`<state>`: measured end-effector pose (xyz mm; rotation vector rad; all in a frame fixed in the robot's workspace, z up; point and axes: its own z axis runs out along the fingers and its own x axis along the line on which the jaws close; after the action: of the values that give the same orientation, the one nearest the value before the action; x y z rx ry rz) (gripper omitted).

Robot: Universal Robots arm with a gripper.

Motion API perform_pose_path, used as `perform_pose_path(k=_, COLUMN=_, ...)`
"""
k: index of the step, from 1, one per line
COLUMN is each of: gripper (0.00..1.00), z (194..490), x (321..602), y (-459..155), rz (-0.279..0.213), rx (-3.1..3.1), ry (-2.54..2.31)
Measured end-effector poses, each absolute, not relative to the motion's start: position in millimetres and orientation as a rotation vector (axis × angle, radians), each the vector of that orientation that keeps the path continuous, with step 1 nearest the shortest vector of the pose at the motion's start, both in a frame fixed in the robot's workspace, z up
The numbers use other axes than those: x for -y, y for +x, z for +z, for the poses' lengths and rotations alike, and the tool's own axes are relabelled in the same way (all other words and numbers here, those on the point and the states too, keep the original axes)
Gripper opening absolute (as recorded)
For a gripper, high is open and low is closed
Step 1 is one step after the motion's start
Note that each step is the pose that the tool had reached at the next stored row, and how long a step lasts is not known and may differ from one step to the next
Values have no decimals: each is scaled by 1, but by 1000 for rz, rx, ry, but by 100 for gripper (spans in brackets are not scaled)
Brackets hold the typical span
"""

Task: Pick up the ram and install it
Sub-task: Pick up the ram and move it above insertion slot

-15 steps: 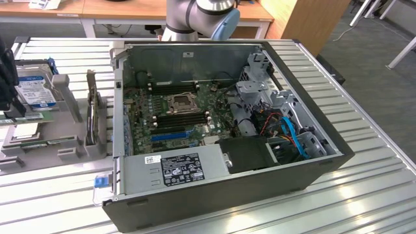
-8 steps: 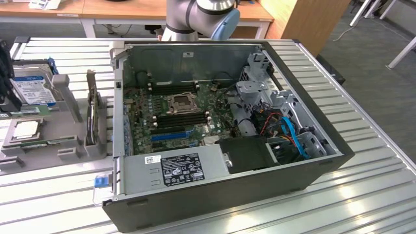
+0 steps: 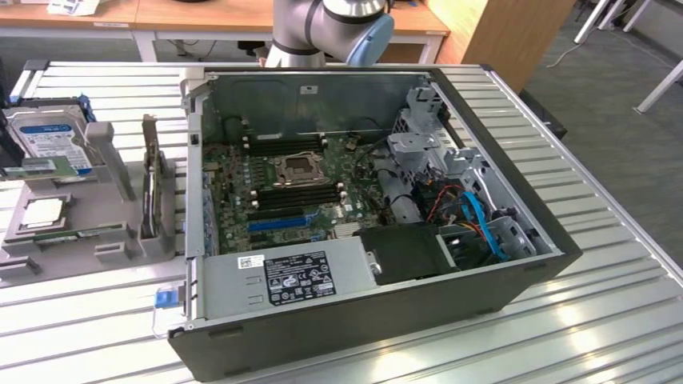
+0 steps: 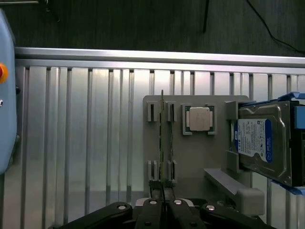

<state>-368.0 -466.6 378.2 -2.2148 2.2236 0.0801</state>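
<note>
A ribbed metal counter [image 3: 597,264] carries an open PC case [image 3: 353,224] and, on the exterior view's left, a gray holder [image 4: 190,157]. The arm [image 3: 325,28] rises behind the case at the counter's far edge, its wrist looking straight down on the holder. The claw [image 4: 162,202] is closed, the ram between its fingers. The ram [image 4: 162,138] is held above the holder; another stick stands in the slots, beside the CPU [image 4: 198,118] and hard drive [image 4: 262,143].

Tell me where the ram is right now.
On the exterior view's left, the ram is held in the claw above the grey holder, outside the computer case.
</note>
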Motion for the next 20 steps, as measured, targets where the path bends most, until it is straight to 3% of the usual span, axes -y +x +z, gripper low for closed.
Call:
perform_pose_path(k=11, gripper=11, z=411, x=467, y=-368, rz=80, rx=-2224, ry=-2215)
perform_pose_path(k=20, gripper=11, z=413, x=467, y=-367, rz=80, rx=-2224, ry=-2215)
